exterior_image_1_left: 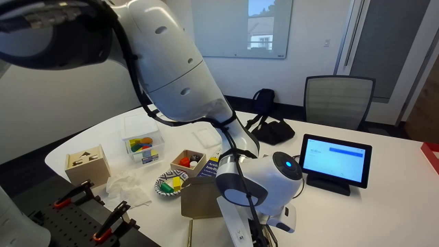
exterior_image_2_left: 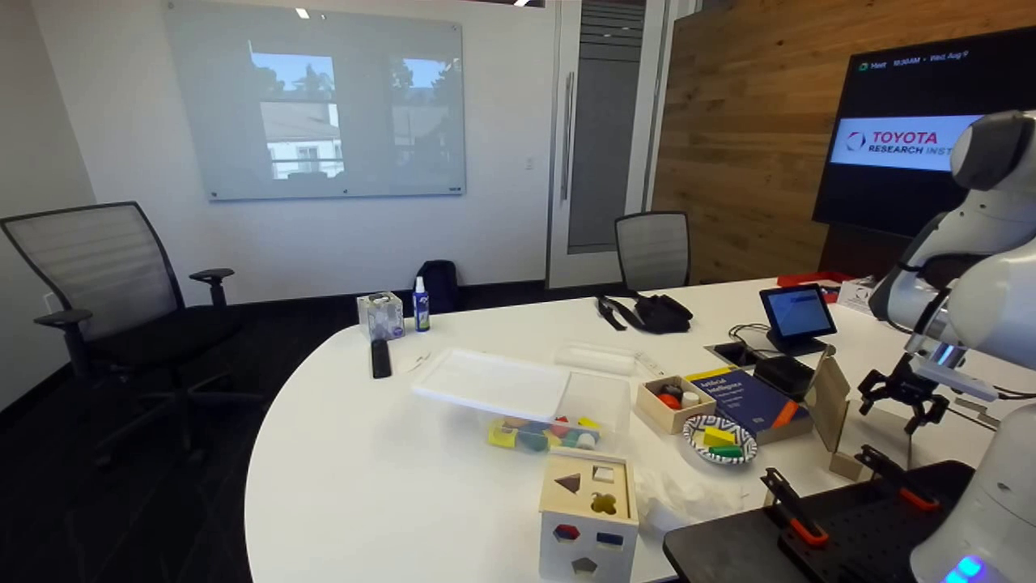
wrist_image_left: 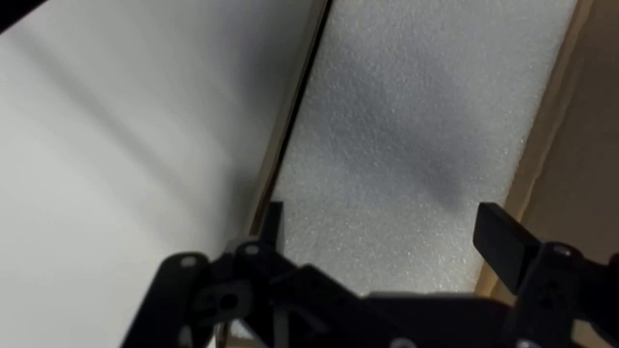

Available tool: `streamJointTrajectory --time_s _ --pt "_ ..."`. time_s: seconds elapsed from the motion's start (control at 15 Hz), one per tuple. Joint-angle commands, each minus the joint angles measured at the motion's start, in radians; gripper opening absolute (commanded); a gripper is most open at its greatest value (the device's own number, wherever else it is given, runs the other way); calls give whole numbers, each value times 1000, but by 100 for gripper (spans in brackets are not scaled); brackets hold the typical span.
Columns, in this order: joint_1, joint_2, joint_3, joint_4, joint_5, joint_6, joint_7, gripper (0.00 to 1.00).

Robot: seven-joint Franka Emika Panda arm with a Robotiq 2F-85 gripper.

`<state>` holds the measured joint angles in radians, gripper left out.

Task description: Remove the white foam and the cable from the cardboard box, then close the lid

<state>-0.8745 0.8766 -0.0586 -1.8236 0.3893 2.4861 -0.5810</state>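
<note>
Hand (wrist_image_left: 382,208), jaws wide apart, hung over white, finely grained foam (wrist_image_left: 411,125) lying in the cardboard box (wrist_image_left: 552,104); patterned bowl (exterior_image_1_left: 167,177) held yellow block (exterior_image_1_left: 176,183) and green block (exterior_image_1_left: 166,187).

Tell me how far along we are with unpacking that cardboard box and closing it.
Done: the brown cardboard lid is open.
In hand: the black two-fingered end effector, jaws apart, is over the flat white foam, probably for a grasp.
Left: the foam is inside the brown cardboard box and must come out; the cable, which I can't make out there, needs checking; then the lid must close.
</note>
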Motion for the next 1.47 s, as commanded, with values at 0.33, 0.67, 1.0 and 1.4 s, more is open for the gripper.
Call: streamJointTrajectory --time_s 0.33,0.67,1.0,1.4 --pt "-32 5 18 19 -33 -45 68 100" --pt "-41 1 17 18 -42 -51 102 100" --pt "-42 3 21 15 -39 -32 111 100" --pt "-35 12 24 17 -43 -26 115 100"
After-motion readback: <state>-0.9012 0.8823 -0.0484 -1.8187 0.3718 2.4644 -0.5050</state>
